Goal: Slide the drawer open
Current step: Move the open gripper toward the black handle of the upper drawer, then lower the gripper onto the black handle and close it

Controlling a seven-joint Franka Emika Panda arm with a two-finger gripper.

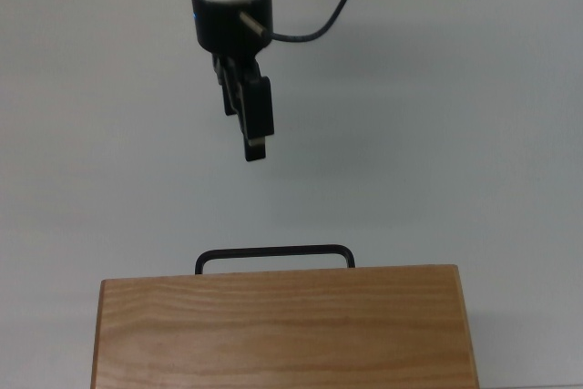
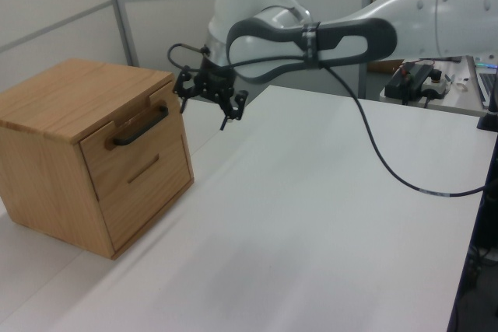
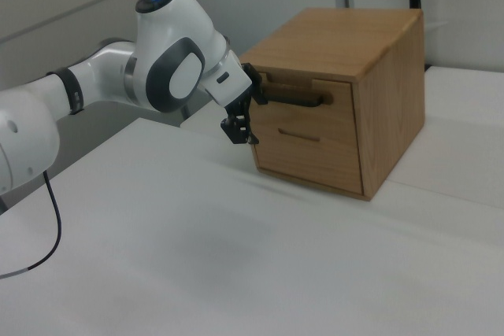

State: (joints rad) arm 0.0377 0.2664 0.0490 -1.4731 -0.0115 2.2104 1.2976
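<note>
The drawer [image 2: 132,144] is the upper front panel of a light wooden cabinet, and it sits flush with the cabinet face. Its thin black bar handle [image 2: 142,125] sticks out toward the arm; in the top view the handle [image 1: 273,251] pokes out past the cabinet top. My gripper [image 2: 206,106] hangs open a short way in front of the handle, not touching it, with nothing between its fingers. In the top view the gripper [image 1: 248,129] is turned so one finger hides the other. The right view puts the gripper [image 3: 245,112] just left of the drawer [image 3: 303,120].
The cabinet top [image 1: 282,325] fills the bottom of the top view, and a second drawer panel [image 2: 148,188] lies below the first. The white table [image 2: 311,215] spreads around the cabinet. A black cable [image 2: 389,169] trails from the arm; a desk with gear [image 2: 424,79] stands behind.
</note>
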